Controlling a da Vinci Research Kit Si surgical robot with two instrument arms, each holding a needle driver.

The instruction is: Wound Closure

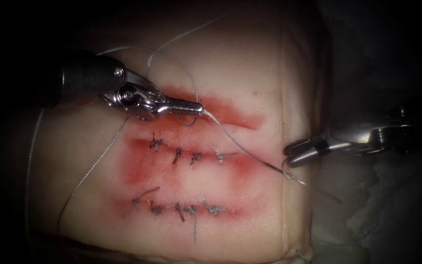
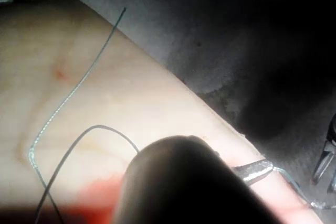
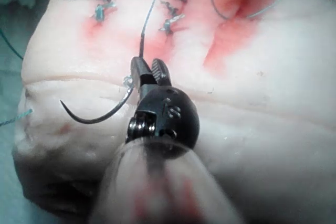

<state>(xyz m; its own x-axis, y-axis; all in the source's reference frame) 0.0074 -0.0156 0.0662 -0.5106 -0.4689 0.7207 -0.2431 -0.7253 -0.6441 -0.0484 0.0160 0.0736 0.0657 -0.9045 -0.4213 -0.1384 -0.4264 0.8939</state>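
Tissue (image 1: 250, 63), a pale block of pork belly with a smear of red fluid (image 1: 230, 113) along its open far cut (image 1: 211, 110), is seen below both tools. Two nearer cuts are already closed with rows of dark knotted stitches (image 1: 186, 155).

The left arm's steel needle driver (image 1: 191, 106) is laid over the left part of the far cut, its jaws pressed together. Thin grey-green thread (image 1: 240, 146) is seen to pass at its tip, but whether that thread is gripped or merely crosses there is hard to make out; in the left wrist view the jaws are largely hidden behind the tool's own dark wrist.

The right arm's steel needle driver (image 3: 149, 72) is placed at the right edge of the tissue, to the right of all three cuts. Its jaws are parted beside the dark curved needle (image 3: 94, 116), near the thread end of the curve, and do not grip it. The needle is outside the tissue, its point free in the air beyond the right edge. In the endoscope view the needle is faint against the dark background and its full curve is difficult to follow.

From the needle the thread runs left and far across the tissue toward the left tool, and further loose loops lie over the far and left surfaces, their ends cut off by shadow.
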